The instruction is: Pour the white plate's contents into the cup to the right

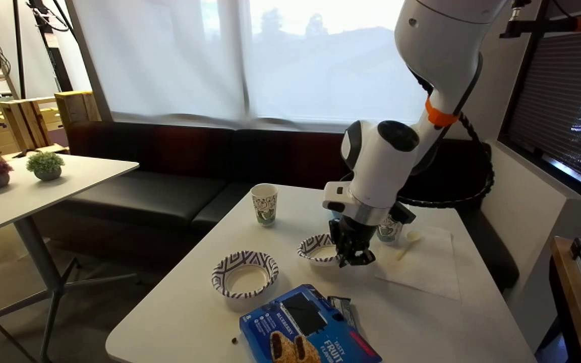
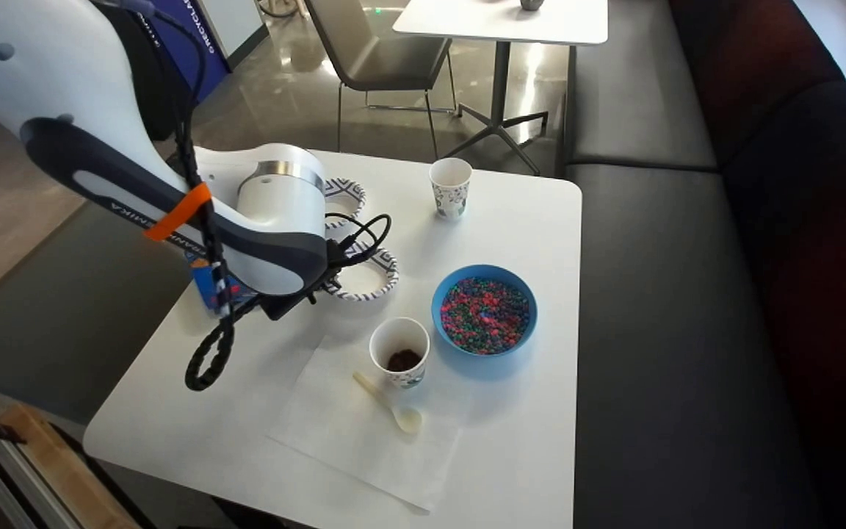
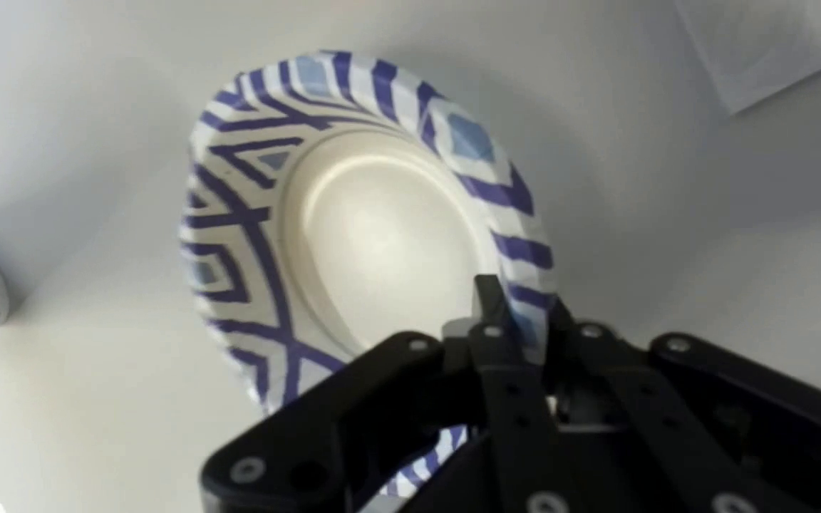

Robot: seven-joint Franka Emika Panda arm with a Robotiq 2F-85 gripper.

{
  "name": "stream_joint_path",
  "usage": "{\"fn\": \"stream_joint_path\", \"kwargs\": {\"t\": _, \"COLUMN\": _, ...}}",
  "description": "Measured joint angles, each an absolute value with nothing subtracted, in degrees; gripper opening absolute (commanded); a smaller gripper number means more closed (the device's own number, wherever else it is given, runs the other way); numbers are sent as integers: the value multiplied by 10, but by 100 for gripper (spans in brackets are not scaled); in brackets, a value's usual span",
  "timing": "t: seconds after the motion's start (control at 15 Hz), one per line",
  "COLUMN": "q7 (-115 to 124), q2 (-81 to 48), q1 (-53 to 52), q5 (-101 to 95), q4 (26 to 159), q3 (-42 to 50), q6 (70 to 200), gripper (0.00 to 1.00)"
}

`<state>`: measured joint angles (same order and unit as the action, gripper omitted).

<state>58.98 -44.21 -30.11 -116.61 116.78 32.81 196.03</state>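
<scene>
Presently the white plate (image 3: pixel 382 235), violet-blue pattern on its rim, sits low at the table (image 1: pixel 189 312); whether the base touches, cannot tell. Wrist view: gripper (image 3: pixel 527 303) pinching the plate's rim, one finger inside the wall, one outside; cream floor of the plate showing. In an exterior view the cup (image 2: pixel 393 338) stands upright near the plate, dark brown bits (image 2: pixel 404 360) at its bottom. Just beside the cup, a blue bowl (image 2: pixel 483 272) of many-coloured beads (image 2: pixel 485 312); near too, a pale spoon (image 2: pixel 382 398) lying on a paper sheet (image 2: pixel 349 448). In an exterior view, a second plate (image 1: pixel 245 277), similarly patterned, near the first; a second cup (image 1: pixel 265 204), upright, well apart from the one with the bits. Foreground: blue box (image 1: pixel 315 330) lying flat, wrapper (image 1: pixel 341 305) just beside it. Farther out, a neighbouring table (image 1: pixel 91 166) with two potted plants (image 1: pixel 46 166), and a dark bench (image 1: pixel 154 201).
</scene>
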Motion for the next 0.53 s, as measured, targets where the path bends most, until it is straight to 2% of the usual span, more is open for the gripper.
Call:
{"fn": "stream_joint_path", "kwargs": {"t": 0.33, "q7": 598, "q2": -423, "q1": -362, "q5": -1196, "q4": 1187, "q3": 380, "q6": 2043, "gripper": 83}}
{"fn": "stream_joint_path", "kwargs": {"t": 0.47, "q7": 625, "q2": -399, "q1": -408, "q5": -1208, "q4": 1213, "q3": 407, "q6": 2072, "gripper": 96}}
{"fn": "stream_joint_path", "kwargs": {"t": 0.53, "q7": 646, "q2": -383, "q1": -431, "q5": -1210, "q4": 1228, "q3": 420, "q6": 2091, "gripper": 100}}
